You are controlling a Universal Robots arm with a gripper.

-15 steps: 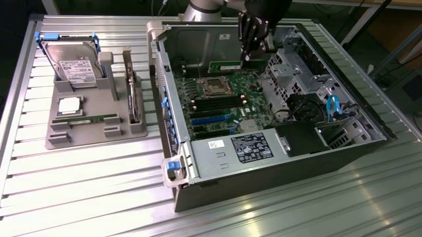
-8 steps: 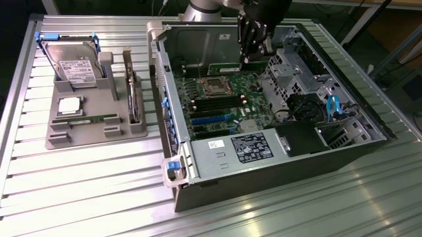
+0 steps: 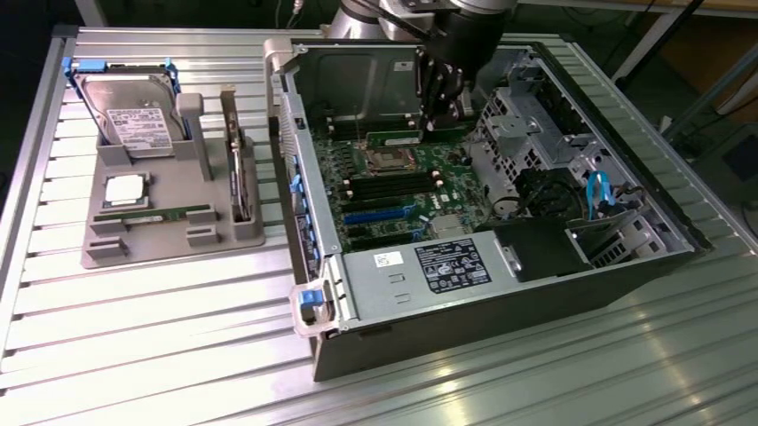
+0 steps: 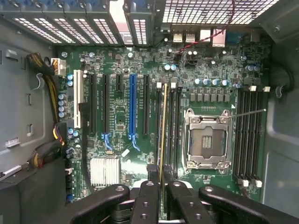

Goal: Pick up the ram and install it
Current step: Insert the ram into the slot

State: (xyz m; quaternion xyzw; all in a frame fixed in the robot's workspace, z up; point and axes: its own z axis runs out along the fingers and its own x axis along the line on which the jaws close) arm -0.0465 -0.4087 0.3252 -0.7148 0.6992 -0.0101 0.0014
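Ram [image 4: 163, 121] clenched edge-on in gripper [image 4: 161, 179], close beside processor socket [image 4: 205, 142]. Lined up lengthwise with memory slots [image 4: 175, 130] next to that socket, apparently for straight seating.

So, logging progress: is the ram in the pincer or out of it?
In it: the pincer is shut on the ram, a thin edge-on strip over the motherboard slots.

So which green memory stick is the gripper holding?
The ram inside the case, clamped by the gripper; the other stick lies in the grey tray.
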